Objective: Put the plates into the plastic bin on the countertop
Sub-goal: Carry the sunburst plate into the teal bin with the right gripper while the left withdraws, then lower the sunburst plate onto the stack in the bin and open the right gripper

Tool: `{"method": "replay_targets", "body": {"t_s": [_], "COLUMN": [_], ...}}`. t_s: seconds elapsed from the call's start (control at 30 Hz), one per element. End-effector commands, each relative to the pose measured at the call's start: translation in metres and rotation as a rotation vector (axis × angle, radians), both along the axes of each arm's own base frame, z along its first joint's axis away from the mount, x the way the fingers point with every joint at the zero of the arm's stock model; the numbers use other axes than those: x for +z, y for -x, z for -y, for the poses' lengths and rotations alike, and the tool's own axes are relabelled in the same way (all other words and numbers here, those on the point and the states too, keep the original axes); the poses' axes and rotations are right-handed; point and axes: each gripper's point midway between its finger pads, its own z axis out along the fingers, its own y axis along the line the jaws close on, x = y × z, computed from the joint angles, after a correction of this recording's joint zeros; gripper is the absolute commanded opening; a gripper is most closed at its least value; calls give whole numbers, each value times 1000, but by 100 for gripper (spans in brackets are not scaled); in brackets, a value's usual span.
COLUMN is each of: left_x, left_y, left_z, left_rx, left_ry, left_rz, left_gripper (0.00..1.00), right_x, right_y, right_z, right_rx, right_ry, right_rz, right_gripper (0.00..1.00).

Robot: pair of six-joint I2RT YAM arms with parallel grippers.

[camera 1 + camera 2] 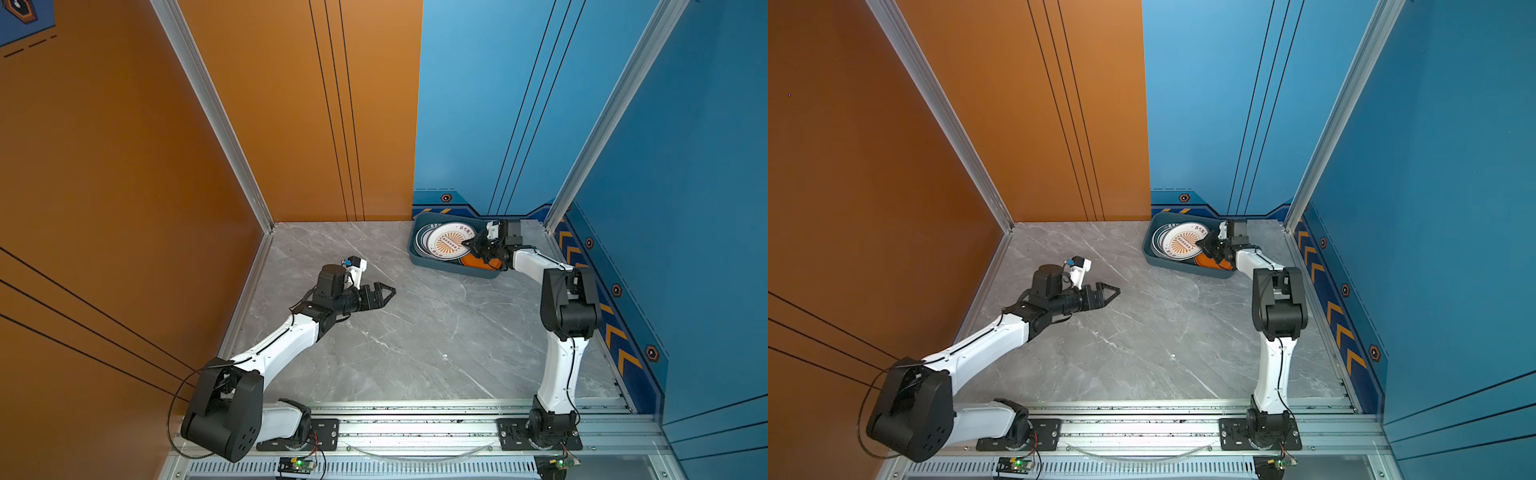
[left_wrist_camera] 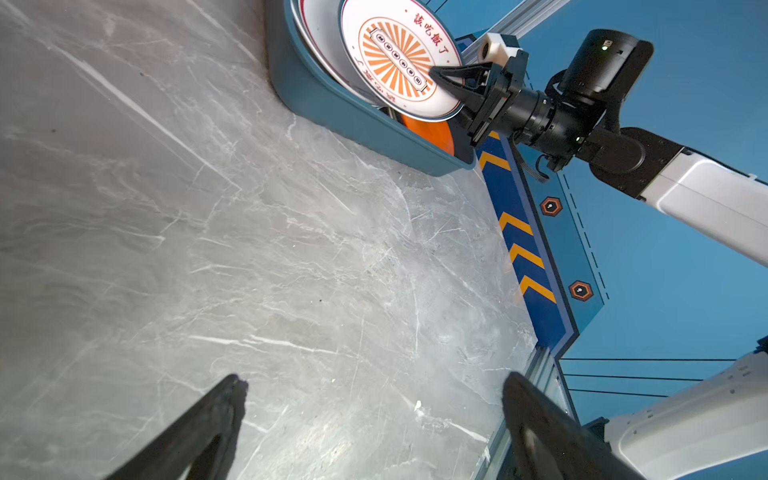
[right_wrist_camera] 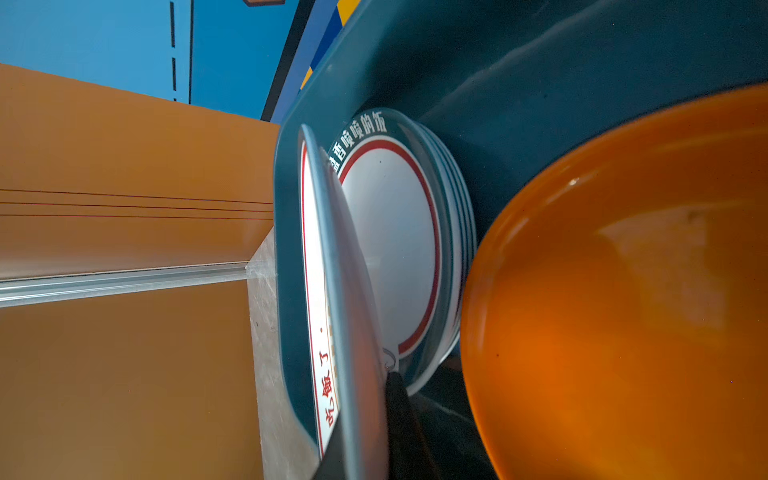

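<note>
**Plastic bin**: stands on the countertop in the far right corner, close to the blue back wall. Its long axis runs left to right across both top views, with the right end skewed a little nearer. Open side up.

**Contents**
- Teal-rimmed plates: a stack lying flat in the left half of the bin. The top one is white with a red ring and white lettering on its rim.
- Orange plate: lies in the right half, partly under the right arm.
- Sunburst plate: tilted over the stack, face up and towards the left arm. The rim on the gripper's side sits higher. The right wrist view shows it almost edge-on.

**Right gripper**: reaches into the bin from its right end. Its jaws are pressed together on the sunburst plate's rim, one finger on the printed face and one beneath.

**Left gripper**: hangs over bare countertop, well apart from the bin and pointing towards it. Its fingers are spread wide and hold nothing.
</note>
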Motion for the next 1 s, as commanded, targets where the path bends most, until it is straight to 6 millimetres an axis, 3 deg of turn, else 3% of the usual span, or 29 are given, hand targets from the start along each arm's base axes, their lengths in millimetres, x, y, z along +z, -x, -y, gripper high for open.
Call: {"method": "replay_targets", "body": {"t_s": [0.0, 0.4, 0.7, 0.97], "left_x": [-2, -7, -8, -10], "left_y": [2, -2, -6, -6], "left_z": [-2, -5, -9, -10], "left_rx": [-8, 1, 13, 20], "left_ry": [-11, -3, -3, -12], "left_rz": [7, -1, -3, -8], "left_gripper": [98, 98, 98, 98], "right_x": [-4, -40, -55, -49], "right_y": [-11, -31, -32, -23], "right_z": [-3, -14, -14, -2], "right_rx": [-24, -41, -48, -40], "right_ry": [-18, -22, 1, 90], "right_rz": [-15, -80, -115, -119], "right_gripper": [0, 0, 26, 36]}}
